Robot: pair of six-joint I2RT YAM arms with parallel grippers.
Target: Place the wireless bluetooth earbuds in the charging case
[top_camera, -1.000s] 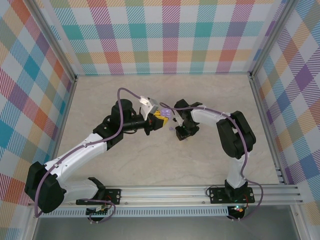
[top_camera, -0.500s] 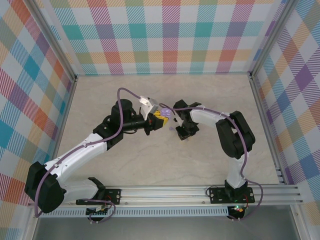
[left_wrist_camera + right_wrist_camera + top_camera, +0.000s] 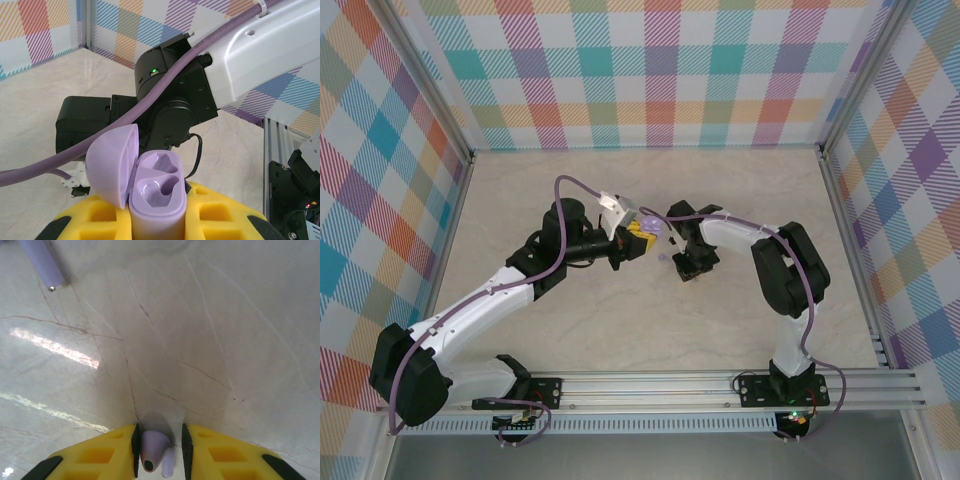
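Earbud [image 3: 151,450] (lilac) — inside right gripper [image 3: 159,440]

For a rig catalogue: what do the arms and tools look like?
Left arm and right arm: white shells, bulky black joints, a purple cable along each. Left tool and right tool: yellow pocketed fingers, black pads. A green light glows on the right wrist.
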